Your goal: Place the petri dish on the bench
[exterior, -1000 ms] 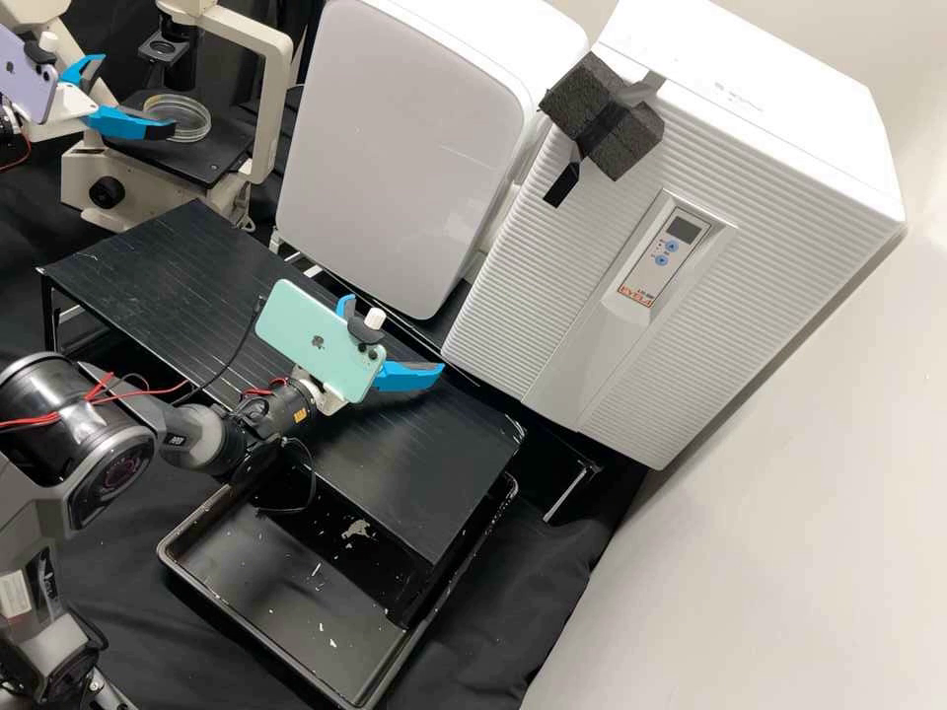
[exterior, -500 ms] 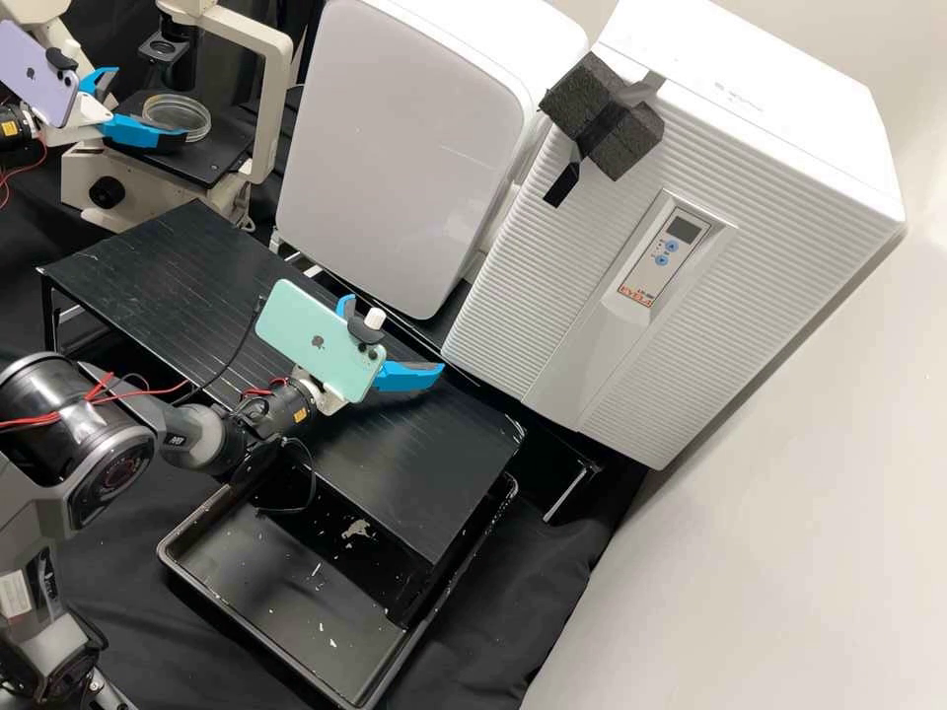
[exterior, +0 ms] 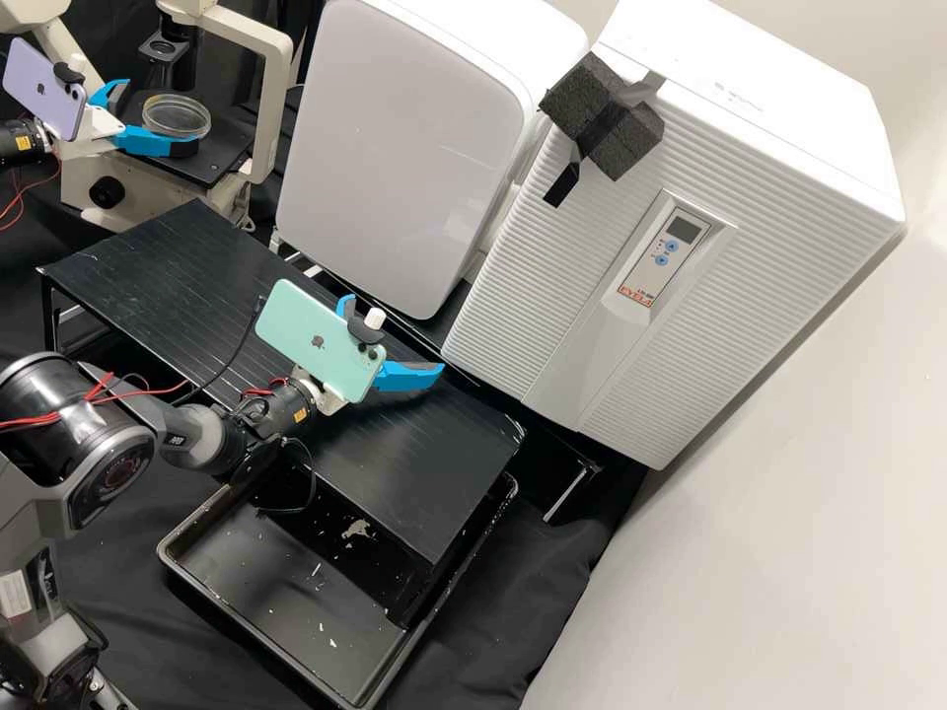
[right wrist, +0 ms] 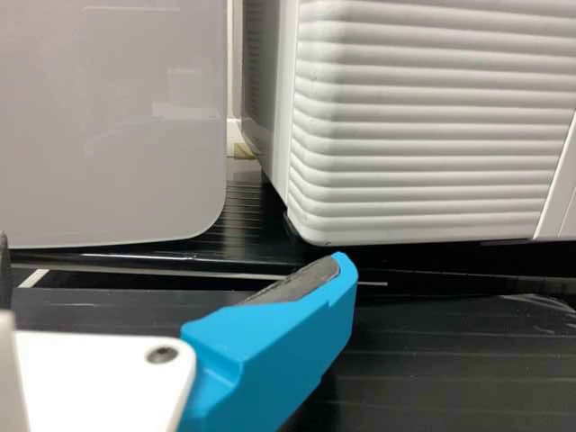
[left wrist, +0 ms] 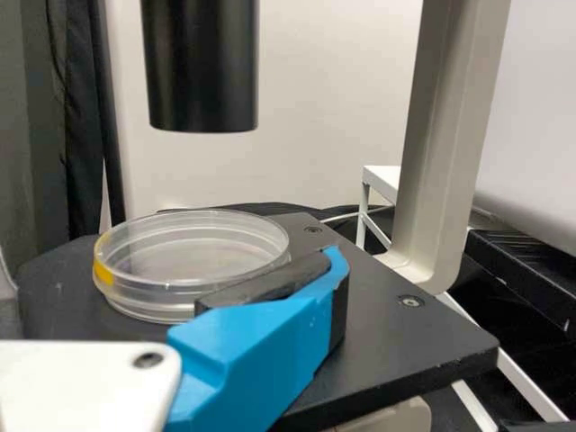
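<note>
In the high view my left gripper (exterior: 163,115), under the purple phone, stands open at the clear petri dish (exterior: 178,115), which lies flat on the microscope's black stage (exterior: 209,170). One finger passes by the dish's near edge. In the left wrist view my left gripper (left wrist: 171,270) has one blue finger overlapping the rim of the petri dish (left wrist: 202,247), which has a yellow mark; whether they touch I cannot tell. Over the black bench (exterior: 168,266), my right gripper (exterior: 395,333) is open and holds nothing. The right wrist view shows my right gripper (right wrist: 171,270) above the ribbed bench top (right wrist: 432,360).
The microscope's pale frame (exterior: 274,89) rises beside the stage, and its dark cylinder (left wrist: 202,63) hangs above the dish. Two white appliances, one smooth (exterior: 404,148) and one ribbed (exterior: 552,286), stand behind the bench. A black tray (exterior: 286,592) lies below its near end.
My left gripper has moved rightward and slightly down in the high view, its fingers now closer around the dish. The dish and my right gripper have stayed put.
</note>
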### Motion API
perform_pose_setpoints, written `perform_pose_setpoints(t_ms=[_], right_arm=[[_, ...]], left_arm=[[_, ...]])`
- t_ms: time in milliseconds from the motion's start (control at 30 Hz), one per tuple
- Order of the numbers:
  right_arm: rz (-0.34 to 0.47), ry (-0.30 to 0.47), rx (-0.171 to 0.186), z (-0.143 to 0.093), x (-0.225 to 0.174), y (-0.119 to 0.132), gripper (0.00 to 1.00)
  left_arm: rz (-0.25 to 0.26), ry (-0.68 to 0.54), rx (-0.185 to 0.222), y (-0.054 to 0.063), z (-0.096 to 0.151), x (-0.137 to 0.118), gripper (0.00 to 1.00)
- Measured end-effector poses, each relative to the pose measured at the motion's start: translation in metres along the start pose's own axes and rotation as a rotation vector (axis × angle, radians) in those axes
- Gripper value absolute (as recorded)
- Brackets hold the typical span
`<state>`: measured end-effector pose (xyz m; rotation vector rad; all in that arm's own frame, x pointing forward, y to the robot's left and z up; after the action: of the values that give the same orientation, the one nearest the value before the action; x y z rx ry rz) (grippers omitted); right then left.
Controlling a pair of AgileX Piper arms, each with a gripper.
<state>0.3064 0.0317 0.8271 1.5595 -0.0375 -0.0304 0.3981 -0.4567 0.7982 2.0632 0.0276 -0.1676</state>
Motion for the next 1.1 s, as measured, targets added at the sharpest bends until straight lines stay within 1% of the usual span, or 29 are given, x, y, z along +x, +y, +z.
perform_pose_setpoints(t_ms=[400, 600, 700, 1100], right_arm=[[0.0, 0.0, 0.0, 0.0, 0.0, 0.0, 1.0], [0.0, 0.0, 0.0, 0.0, 0.0, 0.0, 1.0], [0.0, 0.0, 0.0, 0.0, 0.0, 0.0, 1.0], [0.0, 0.0, 0.0, 0.0, 0.0, 0.0, 1.0]], left_arm=[[0.015, 0.008, -0.015, 0.002, -0.002, 0.007, 1.0], [0.023, 0.001, -0.014, -0.001, -0.002, 0.014, 1.0], [0.03, -0.002, -0.014, -0.001, -0.001, 0.015, 1.0], [0.025, -0.015, -0.012, -0.003, 0.003, 0.017, 1.0]])
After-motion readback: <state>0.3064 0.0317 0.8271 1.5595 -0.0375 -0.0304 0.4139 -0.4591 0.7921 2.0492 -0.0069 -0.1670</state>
